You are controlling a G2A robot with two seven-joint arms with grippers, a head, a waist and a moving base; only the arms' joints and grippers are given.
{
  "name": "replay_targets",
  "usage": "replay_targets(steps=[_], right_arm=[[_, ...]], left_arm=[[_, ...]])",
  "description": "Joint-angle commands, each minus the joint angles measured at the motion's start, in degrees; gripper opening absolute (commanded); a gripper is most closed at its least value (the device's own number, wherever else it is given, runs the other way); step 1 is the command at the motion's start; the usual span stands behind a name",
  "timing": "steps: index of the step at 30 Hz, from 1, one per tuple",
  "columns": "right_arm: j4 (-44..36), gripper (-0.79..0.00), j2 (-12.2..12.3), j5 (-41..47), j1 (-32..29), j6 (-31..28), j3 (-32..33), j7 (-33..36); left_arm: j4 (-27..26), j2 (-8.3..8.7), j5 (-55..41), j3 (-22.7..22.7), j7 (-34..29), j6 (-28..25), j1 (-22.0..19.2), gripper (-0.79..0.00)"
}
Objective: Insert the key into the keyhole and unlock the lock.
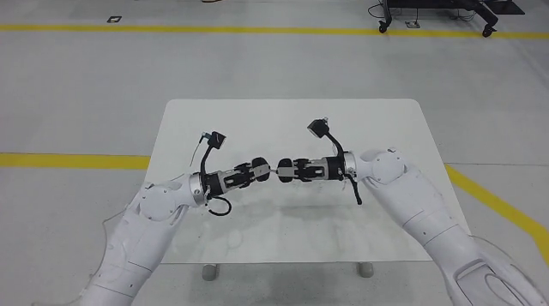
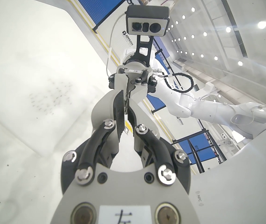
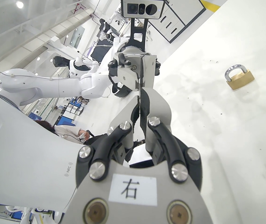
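Observation:
A brass padlock [image 3: 240, 76] with a steel shackle lies flat on the white table [image 3: 228, 141], off to one side of my right gripper [image 3: 140, 94]. The two grippers meet tip to tip above the middle of the table. A small silver key [image 3: 137, 85] sits between their tips, and the right is shut on it while the left has just begun to open around it. From the left wrist, my left gripper [image 2: 126, 96] has its black pads slightly apart around the thin key [image 2: 127, 92], with the right gripper's white fingers [image 2: 142, 87] closed just beyond. From above, the left gripper [image 1: 264, 169] and right gripper [image 1: 283, 170] touch at the key [image 1: 274, 170].
The white table [image 1: 292, 126] has rounded corners and bare surface behind and in front of the arms. Both forearms stretch across its middle. Yellow floor lines run past the table's far side and both ends.

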Motion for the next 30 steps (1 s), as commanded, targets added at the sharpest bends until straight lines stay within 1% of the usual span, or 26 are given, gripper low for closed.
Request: replay_targets(steps=[1, 3, 5, 6, 9, 12, 15, 17, 20, 23, 29, 30], right_arm=[[0.53, -0.785, 0.5, -0.05, -0.08, -0.75, 1.23, -0.75], [1.15, -0.785, 1.14, 0.05, -0.41, -1.67, 3.16, -1.67], [1.56, -0.785, 1.86, -0.03, -1.07, -2.4, 5.48, -2.48], [1.38, -0.785, 2.21, -0.05, -1.57, -2.63, 6.55, -2.71], [0.43, -0.785, 3.32, -0.96, -3.36, -2.64, 10.14, -4.45], [-1.51, -0.785, 4.23, -2.37, -5.34, -2.67, 13.28, -6.67], [-3.97, -0.785, 4.82, -3.29, -7.56, -3.35, 15.74, -9.61], [-5.43, -0.785, 5.09, -4.11, -8.88, -3.38, 16.68, -10.77], [-5.81, -0.785, 5.17, -4.37, -9.25, -3.35, 16.94, -11.06], [-5.81, -0.785, 5.17, -4.37, -9.25, -3.35, 16.94, -11.06], [-5.81, -0.785, 5.17, -4.37, -9.25, -3.35, 16.94, -11.06], [-5.81, -0.785, 5.17, -4.37, -9.25, -3.35, 16.94, -11.06]], left_arm=[[-0.73, 0.25, 5.56, -1.52, 4.61, 0.06, 0.42, 0.0], [-2.7, 0.56, 14.83, -2.93, 9.92, 1.78, 1.59, 0.0], [-6.74, 0.85, 26.73, -3.41, 14.7, 5.79, 3.27, 0.0], [-8.92, 0.92, 30.83, -3.2, 16.31, 7.35, 4.47, 0.0], [-13.75, 1.15, 42.64, -2.6, 19.13, 14.33, 7.35, 0.0], [-15.11, 1.07, 50.65, -0.8, 20.31, 19.97, 8.45, 0.0], [-13.84, 0.71, 55.08, 1.43, 20.22, 24.27, 7.71, 0.0], [-11.94, 0.33, 55.65, 2.95, 19.37, 26.13, 6.3, 0.0], [-8.18, -0.2, 57.43, 5.38, 17.47, 27.36, 3.67, 0.0], [-5.53, -0.76, 58.55, 7.22, 17.12, 28.51, 1.41, 0.0], [-3.46, -1.42, 59.48, 8.9, 17.67, 29.79, -0.41, 0.0], [-3.37, -1.48, 59.84, 8.99, 17.82, 30.12, -0.5, -0.028]])
